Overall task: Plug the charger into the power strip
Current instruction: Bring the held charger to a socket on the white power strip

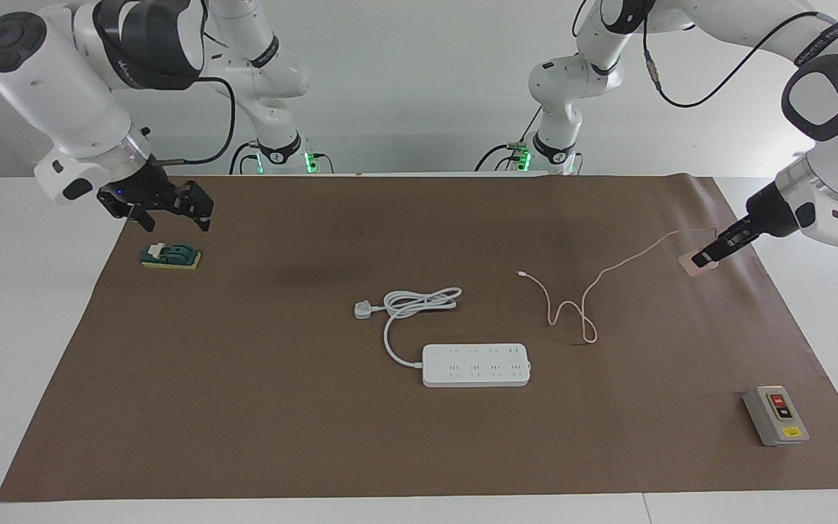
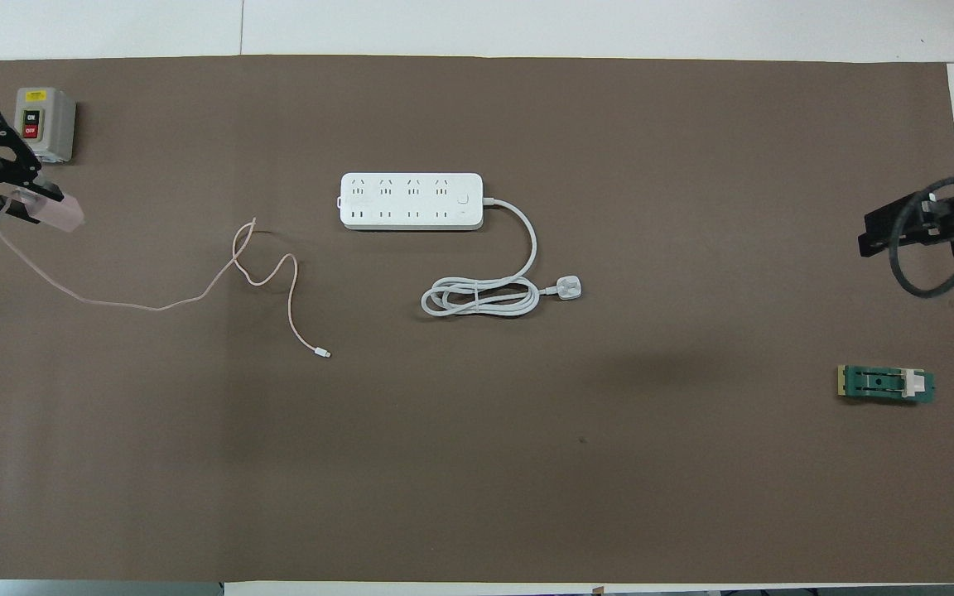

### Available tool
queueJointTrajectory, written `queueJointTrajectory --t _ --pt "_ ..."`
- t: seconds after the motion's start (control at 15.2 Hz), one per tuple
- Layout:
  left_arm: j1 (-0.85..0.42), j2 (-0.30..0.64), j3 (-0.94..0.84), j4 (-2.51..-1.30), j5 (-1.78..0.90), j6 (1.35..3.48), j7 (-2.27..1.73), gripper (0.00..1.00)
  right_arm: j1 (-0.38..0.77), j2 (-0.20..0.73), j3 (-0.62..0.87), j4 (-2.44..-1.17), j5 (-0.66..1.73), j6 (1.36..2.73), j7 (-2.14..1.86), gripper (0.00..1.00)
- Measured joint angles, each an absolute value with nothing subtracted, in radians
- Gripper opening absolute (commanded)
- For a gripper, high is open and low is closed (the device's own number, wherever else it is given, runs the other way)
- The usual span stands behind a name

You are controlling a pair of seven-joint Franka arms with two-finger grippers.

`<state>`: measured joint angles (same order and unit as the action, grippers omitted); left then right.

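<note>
I observed the brown mat (image 1: pixel 244 407) covering the table, with the power strip (image 1: pixel 476 364) lying flat at its middle, unoccupied. The left gripper (image 1: pixel 707 256) was clamped on the charger (image 1: pixel 697 266), holding it above the mat at the left arm's end, well apart from the power strip; its pink cable (image 1: pixel 586 291) trailed down onto the mat. The right gripper (image 1: pixel 164 213), fingers apart and empty, hung near the mat's edge at the right arm's end.
</note>
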<state>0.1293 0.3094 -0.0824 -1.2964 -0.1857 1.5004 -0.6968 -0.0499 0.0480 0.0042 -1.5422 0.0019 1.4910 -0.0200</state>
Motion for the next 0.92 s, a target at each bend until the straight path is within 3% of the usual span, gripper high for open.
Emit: queueJointTrajectory --t 0.33,0.92 --pt "0.017 0.323 -0.085 -1.297 -0.168 1.641 -1.178 0.0 -0.05 -0.059 0.008 -1.628 -0.029 1.493 -0.029 1.0" --pt "-0.206 0.473 -0.087 -1.329 -0.016 1.764 -1.801 0.0 -0.05 -0.062 0.008 -1.628 -0.029 1.536 -0.029 1.0"
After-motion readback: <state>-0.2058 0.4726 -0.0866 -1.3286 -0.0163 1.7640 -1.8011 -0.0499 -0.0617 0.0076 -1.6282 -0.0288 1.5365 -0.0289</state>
